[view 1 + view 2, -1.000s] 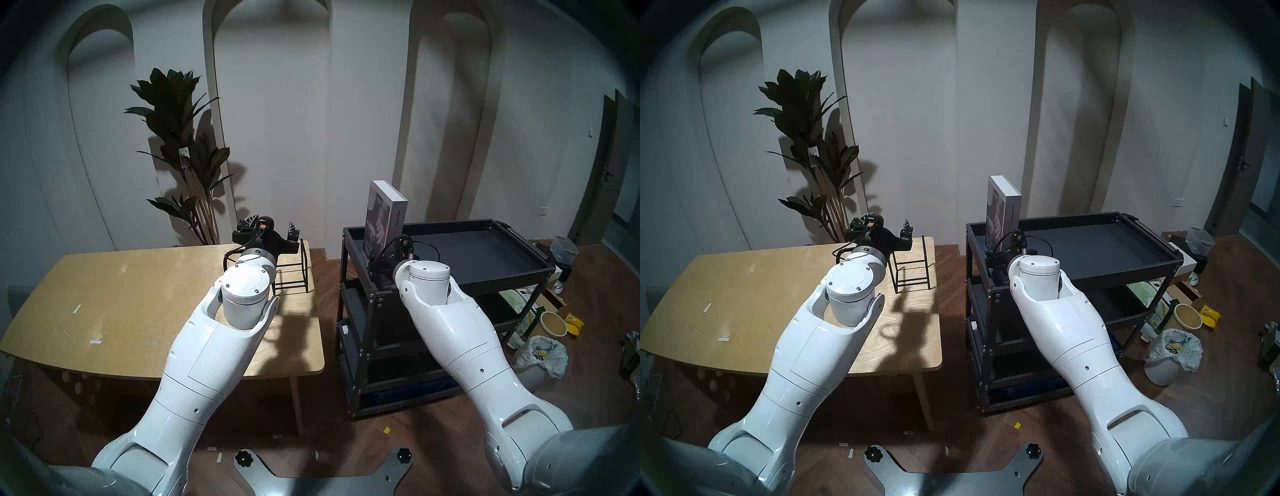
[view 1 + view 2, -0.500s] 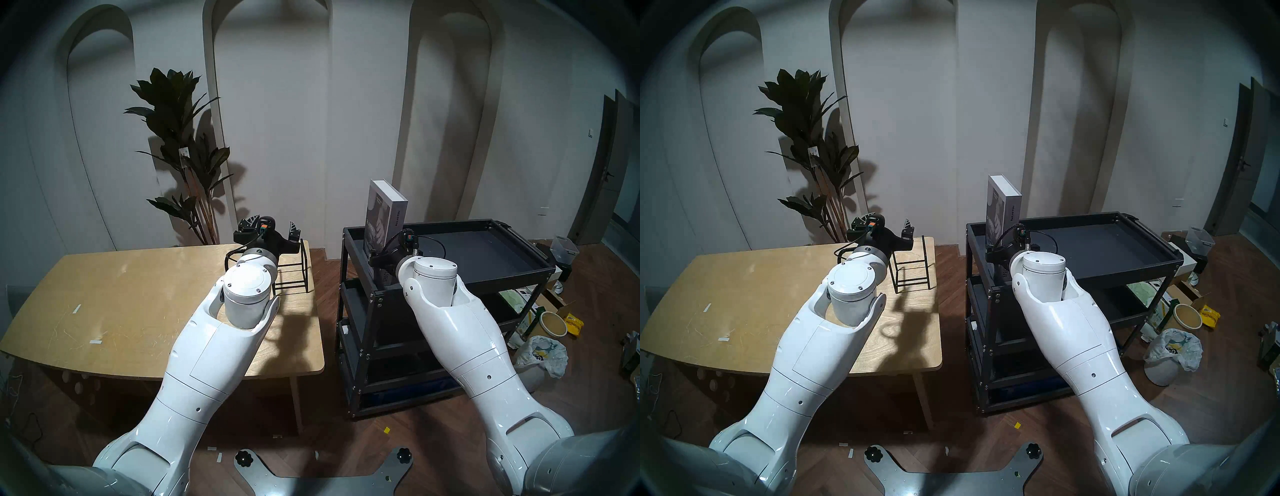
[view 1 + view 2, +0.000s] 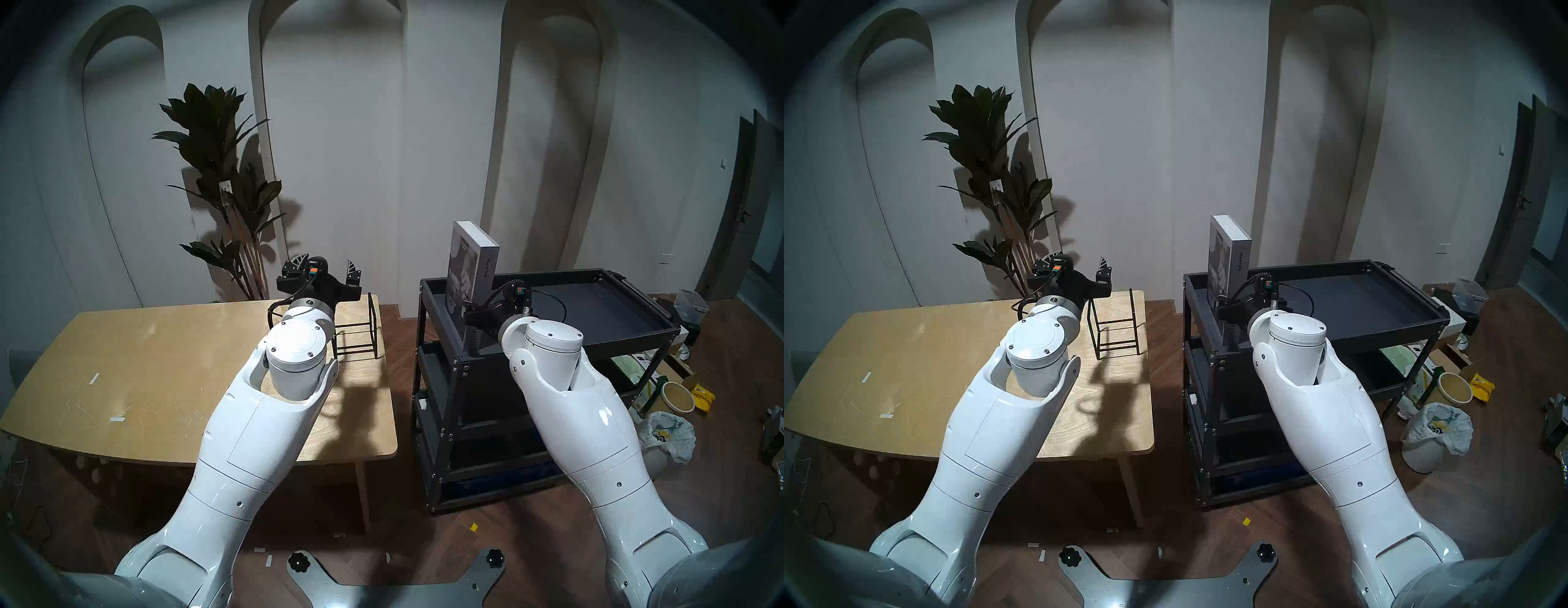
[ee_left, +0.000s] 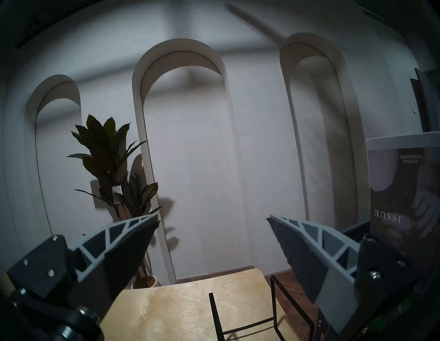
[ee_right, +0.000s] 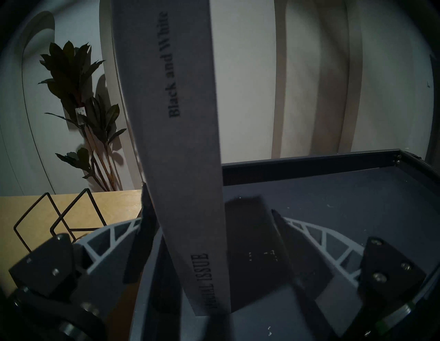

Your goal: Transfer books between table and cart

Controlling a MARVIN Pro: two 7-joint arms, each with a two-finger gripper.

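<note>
My main worry is the book (image 3: 471,271) tipping. It stands on end at the left edge of the cart (image 3: 594,335), centre right of the head frame, tall and narrow-footed, and I judge that a nudge from either finger would rock it over the low rim toward the floor gap between cart and desk (image 3: 148,361). My right hand (image 5: 209,228) straddles its spine low down, fingers spread wider than the book; the left one looks to be touching or nearly touching the cover, the right one stands clear, so nothing is gripped. If I close off-centre, one pad lands first and pushes the book sideways. A low grip also leaves most of the weight above the fingers, so I expect it to swing when lifted.

The spine is matte grey card with dark print, the cover a smooth greyscale photo, likely slick against the ribbed grey fingers. The cart tray is flat dark metal with a raised lip that could catch the bottom corner.

My left hand (image 4: 213,221) hangs wide open and empty above the desk's far right corner, over a thin black wire rack (image 4: 252,309) on pale plywood.
</note>
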